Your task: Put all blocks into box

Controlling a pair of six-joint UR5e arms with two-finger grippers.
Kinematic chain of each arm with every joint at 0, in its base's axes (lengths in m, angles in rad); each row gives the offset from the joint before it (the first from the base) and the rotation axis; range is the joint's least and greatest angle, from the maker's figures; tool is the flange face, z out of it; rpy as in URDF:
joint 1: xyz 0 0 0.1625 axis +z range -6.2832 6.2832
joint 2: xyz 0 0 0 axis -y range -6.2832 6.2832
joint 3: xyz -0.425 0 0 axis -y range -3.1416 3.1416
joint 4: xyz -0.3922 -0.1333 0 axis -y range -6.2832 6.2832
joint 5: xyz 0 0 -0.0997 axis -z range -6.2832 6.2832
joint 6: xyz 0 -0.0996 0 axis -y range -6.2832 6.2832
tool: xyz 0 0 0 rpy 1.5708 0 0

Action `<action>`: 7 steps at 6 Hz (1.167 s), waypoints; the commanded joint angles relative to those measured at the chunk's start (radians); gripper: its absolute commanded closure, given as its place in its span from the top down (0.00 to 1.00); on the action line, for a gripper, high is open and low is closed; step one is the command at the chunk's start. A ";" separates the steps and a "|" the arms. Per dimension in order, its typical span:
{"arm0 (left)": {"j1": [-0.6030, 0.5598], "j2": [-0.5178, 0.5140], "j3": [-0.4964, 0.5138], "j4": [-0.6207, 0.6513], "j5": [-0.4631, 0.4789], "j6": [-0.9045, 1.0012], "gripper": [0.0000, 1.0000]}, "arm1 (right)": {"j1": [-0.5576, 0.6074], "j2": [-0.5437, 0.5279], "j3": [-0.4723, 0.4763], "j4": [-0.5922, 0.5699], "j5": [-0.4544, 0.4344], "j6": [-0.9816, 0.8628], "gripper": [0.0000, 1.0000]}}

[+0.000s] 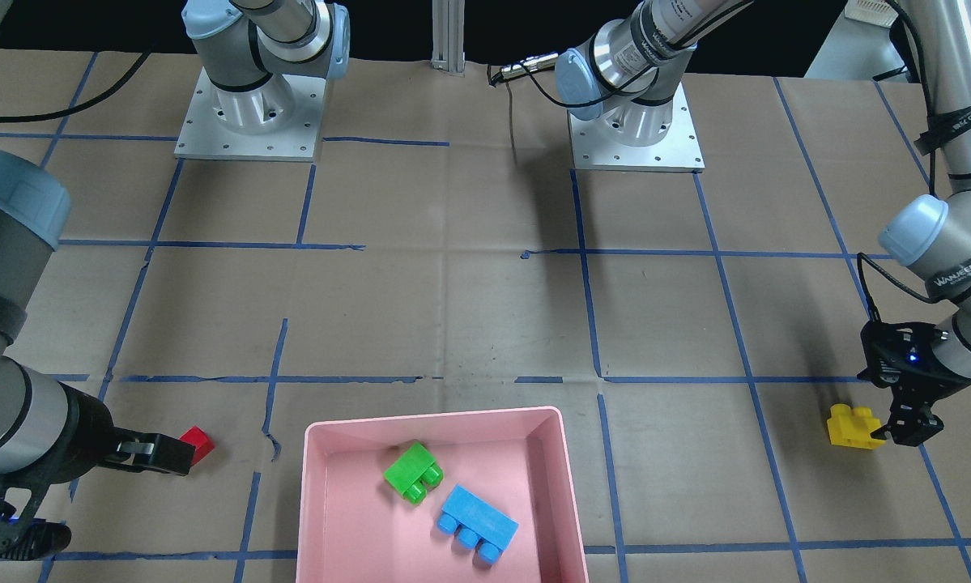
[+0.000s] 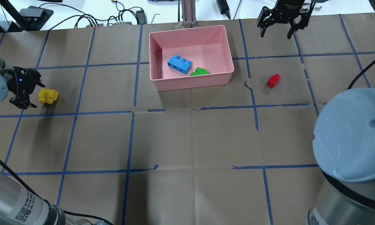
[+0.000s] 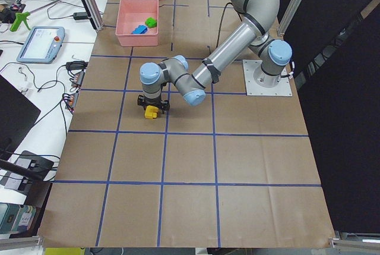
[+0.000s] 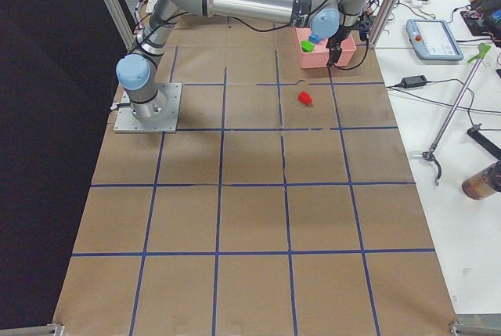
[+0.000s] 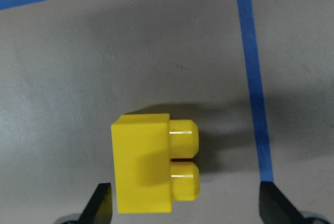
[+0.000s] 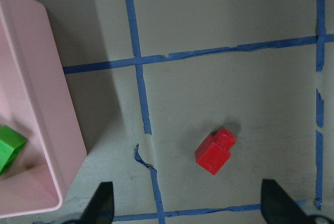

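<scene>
Over the tabletop [image 2: 190,140], left hand [image 5: 189,205] open and empty above yellow block [image 5: 143,164], right hand [image 2: 276,36] open, empty, red block [image 2: 273,81] lying loose nearby.

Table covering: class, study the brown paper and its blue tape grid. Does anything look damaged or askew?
Yes. Between the pink box and the red block, one blue tape line is torn and kinked, but the paper beside it looks whole. Other grid lines have gaps and ragged ends.
</scene>
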 commanded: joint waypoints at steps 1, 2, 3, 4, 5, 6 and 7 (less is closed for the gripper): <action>-0.002 -0.005 0.002 0.002 -0.004 -0.005 0.99 | -0.006 0.006 0.051 0.005 -0.009 0.206 0.99; -0.003 -0.011 0.002 0.014 -0.004 -0.020 0.99 | -0.009 0.000 0.109 -0.004 -0.012 0.349 0.99; -0.002 -0.012 0.000 0.017 -0.007 -0.049 0.99 | -0.023 0.000 0.134 -0.017 -0.012 0.454 0.99; -0.003 -0.014 0.000 0.017 -0.007 -0.061 0.99 | -0.043 0.003 0.152 -0.027 -0.033 0.486 0.99; -0.002 -0.020 0.002 0.017 -0.018 -0.063 0.99 | -0.050 0.005 0.204 -0.081 -0.038 0.523 0.99; -0.002 -0.022 0.002 0.022 -0.047 -0.075 0.99 | -0.049 0.008 0.273 -0.181 -0.033 0.580 0.99; -0.002 -0.028 0.002 0.022 -0.046 -0.066 0.99 | -0.049 0.008 0.334 -0.266 -0.024 0.615 0.99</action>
